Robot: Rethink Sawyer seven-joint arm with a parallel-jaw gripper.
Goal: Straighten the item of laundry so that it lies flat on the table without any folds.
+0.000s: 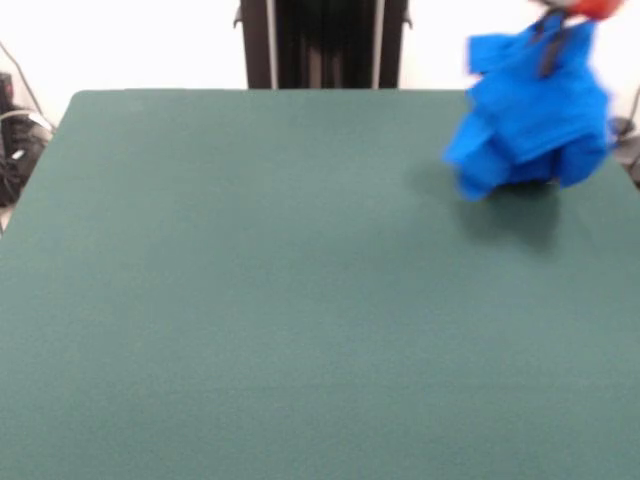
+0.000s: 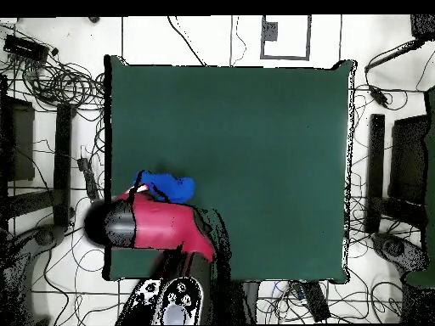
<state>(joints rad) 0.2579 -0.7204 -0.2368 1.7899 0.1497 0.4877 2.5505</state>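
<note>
The item of laundry (image 1: 530, 110), a bright blue shirt, hangs bunched and folded from my gripper (image 1: 552, 30) at the upper right of the front view. It is over the far right part of the green table (image 1: 300, 300), and its shadow lies just below it. Only plain blue cloth shows. The gripper is shut on the shirt's top, its dark fingers showing in front of the cloth. From overhead, the shirt (image 2: 166, 185) peeks out beside the red arm (image 2: 157, 222) near the table's (image 2: 255, 153) left edge. The arm hides the gripper there.
The table's right edge (image 1: 625, 170) runs close beside the hanging shirt in the front view. Cables (image 2: 64, 81) and dark equipment (image 2: 399, 161) lie on the floor around the table in the overhead view.
</note>
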